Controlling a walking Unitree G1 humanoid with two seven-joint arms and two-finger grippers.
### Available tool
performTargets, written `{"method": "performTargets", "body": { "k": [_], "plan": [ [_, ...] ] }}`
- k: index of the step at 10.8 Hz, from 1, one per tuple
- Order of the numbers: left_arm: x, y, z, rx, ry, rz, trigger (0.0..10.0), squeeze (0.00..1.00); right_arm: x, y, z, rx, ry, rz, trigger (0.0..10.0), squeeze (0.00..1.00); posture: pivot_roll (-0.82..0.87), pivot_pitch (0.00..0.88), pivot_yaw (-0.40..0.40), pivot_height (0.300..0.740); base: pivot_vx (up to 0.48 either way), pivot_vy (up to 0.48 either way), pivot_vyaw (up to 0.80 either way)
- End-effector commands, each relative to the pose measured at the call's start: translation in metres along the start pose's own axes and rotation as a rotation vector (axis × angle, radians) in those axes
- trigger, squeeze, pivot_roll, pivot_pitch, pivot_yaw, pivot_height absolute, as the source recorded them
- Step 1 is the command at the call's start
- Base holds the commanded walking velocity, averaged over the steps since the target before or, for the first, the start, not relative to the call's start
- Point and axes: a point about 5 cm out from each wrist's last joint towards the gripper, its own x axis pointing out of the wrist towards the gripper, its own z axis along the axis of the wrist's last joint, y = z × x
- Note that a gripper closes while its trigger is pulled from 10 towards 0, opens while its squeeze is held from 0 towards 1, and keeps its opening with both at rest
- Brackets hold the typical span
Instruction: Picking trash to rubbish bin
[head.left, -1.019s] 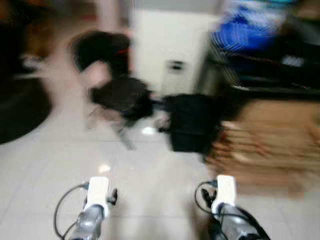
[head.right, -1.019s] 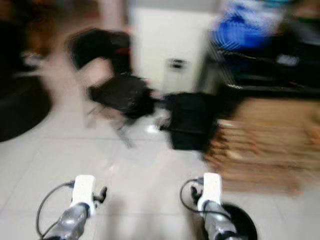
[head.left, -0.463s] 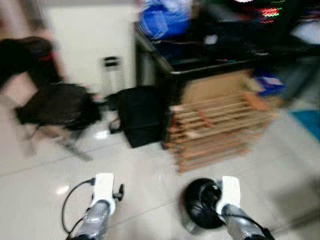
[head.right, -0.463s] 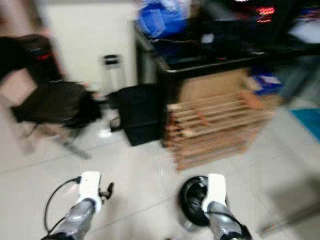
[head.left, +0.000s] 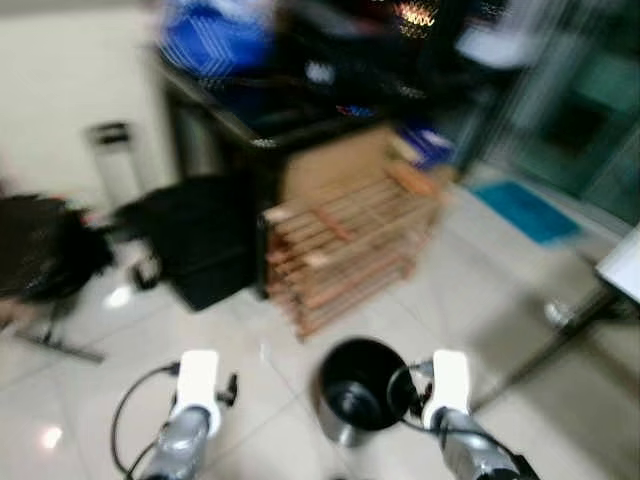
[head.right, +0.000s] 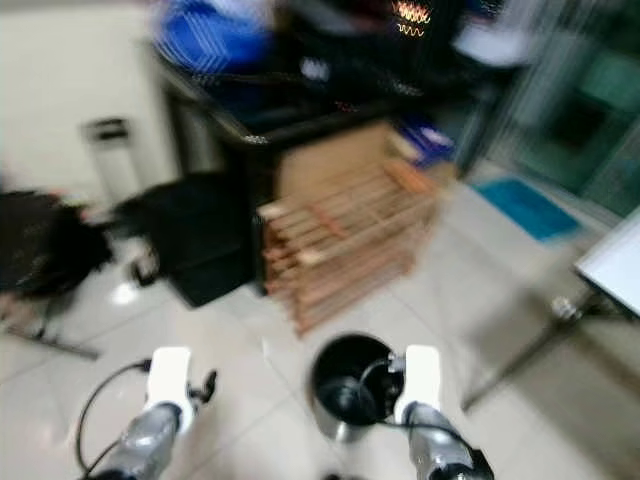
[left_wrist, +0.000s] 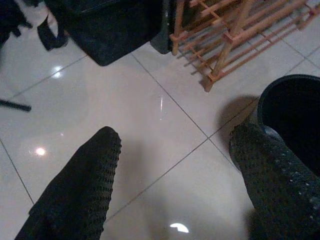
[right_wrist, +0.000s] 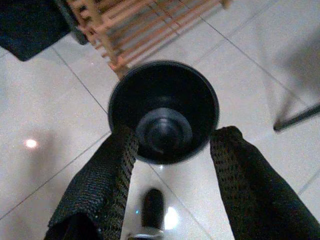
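Right wrist view looks down into a round black bin (right_wrist: 163, 112) on shiny white floor (right_wrist: 45, 130). Right gripper (right_wrist: 172, 150) and left gripper (left_wrist: 175, 165), bumpy black, are spread wide.

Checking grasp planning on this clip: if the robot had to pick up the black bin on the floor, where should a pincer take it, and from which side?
Grip the rim of the black bin, coming from above. It stands upright on the tiled floor with its mouth open upward. The right pincer already hangs open above it, so one finger could go inside the wall and one outside. The round body looks too broad to span.
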Motion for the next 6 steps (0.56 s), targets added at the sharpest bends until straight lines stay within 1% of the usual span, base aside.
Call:
{"method": "performTargets", "body": {
  "k": [1, 4, 6],
  "plan": [
    [0.0000, -0.0089, -0.0007, 0.000, 0.001, -0.020, 10.0, 0.00, -0.0015, -0.0091, -0.0006, -0.018, 0.007, -0.022, 10.0, 0.00, 0.09, 0.000, -0.043, 0.740, 0.000, 0.000, -0.78],
    [-0.0015, -0.0083, -0.0050, 0.007, 0.013, -0.024, 10.0, 0.00, -0.0022, -0.0094, -0.0030, -0.028, 0.015, -0.020, 10.0, 0.00, 0.10, 0.000, -0.042, 0.740, 0.000, 0.000, -0.78],
    [-0.0016, -0.0069, -0.0052, 0.009, 0.014, -0.020, 10.0, 0.00, -0.0016, -0.0067, -0.0025, -0.034, 0.015, -0.010, 10.0, 0.00, 0.10, 0.000, -0.044, 0.740, 0.000, 0.000, -0.78]
  ]
}}
